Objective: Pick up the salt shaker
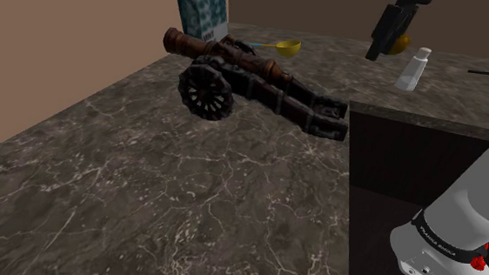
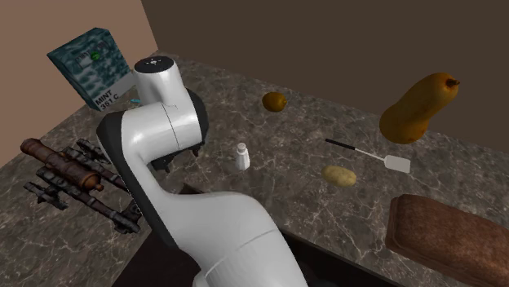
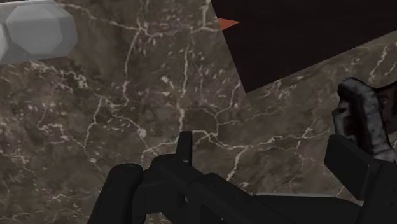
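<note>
Over a marbled counter (image 1: 143,196), the gripper (image 1: 385,38) was pictured beside and above the upright shaker (image 1: 413,68), left untouched; whether its grip was spread or clenched could not be told. The approach was judged under way, with centring over the shaker and a descent called for next.

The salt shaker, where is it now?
In the second exterior view the white salt shaker stands near the middle of the dark counter, between the robot arm and the potato.
</note>
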Tool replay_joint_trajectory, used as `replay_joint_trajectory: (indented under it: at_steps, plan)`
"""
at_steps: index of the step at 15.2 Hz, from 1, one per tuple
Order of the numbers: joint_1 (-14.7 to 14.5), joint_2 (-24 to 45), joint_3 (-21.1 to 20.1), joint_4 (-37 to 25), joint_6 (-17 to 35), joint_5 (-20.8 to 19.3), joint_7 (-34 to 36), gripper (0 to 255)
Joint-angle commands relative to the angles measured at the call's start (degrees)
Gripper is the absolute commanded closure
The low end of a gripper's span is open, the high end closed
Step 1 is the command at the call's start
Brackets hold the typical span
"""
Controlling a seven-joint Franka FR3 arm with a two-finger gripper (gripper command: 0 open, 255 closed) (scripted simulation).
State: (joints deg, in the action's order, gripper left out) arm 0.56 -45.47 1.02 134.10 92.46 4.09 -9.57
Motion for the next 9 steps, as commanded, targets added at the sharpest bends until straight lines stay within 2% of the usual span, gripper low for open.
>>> replay_joint_trajectory:
  at_steps: [1, 9]
  plan:
    - [0.0, 0.0, 0.0, 0.0, 0.0, 0.0, 0.0, 0]
    - [3.9, 1.4, 9.6, -3.8, -4.9, -6.6, -9.1, 0]
